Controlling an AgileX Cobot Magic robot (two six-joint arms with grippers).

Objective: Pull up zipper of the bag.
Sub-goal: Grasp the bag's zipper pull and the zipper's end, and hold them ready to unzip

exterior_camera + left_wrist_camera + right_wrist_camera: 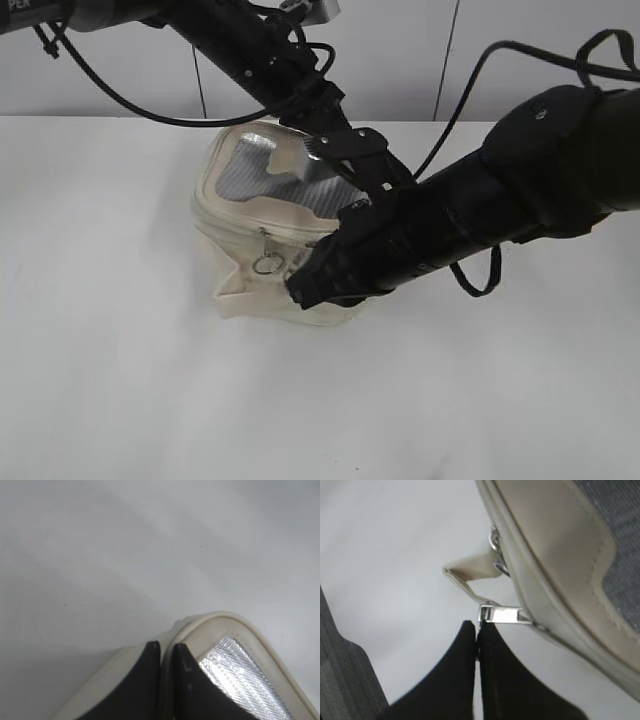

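The cream bag [240, 225] stands mid-table with its grey mesh lid window [240, 170] facing up. My left gripper [167, 649] is shut on the bag's lid rim [220, 617] next to the mesh [240, 670]. My right gripper [477, 626] is shut, its tips pinching the end of a flat silver zipper pull [504, 615] that sticks straight out from the cream zip track [530, 580]. A second pull with a round ring [267, 263] hangs on the bag's front and also shows in the right wrist view [499, 567]. In the exterior view my right wrist [400, 240] hides both grippers' fingertips.
The bag's cream strap [470, 572] juts out to the left at the front corner [232, 285]. The white table [120, 380] surrounds the bag. My left arm [270, 60] and its cable cross over the back of the bag.
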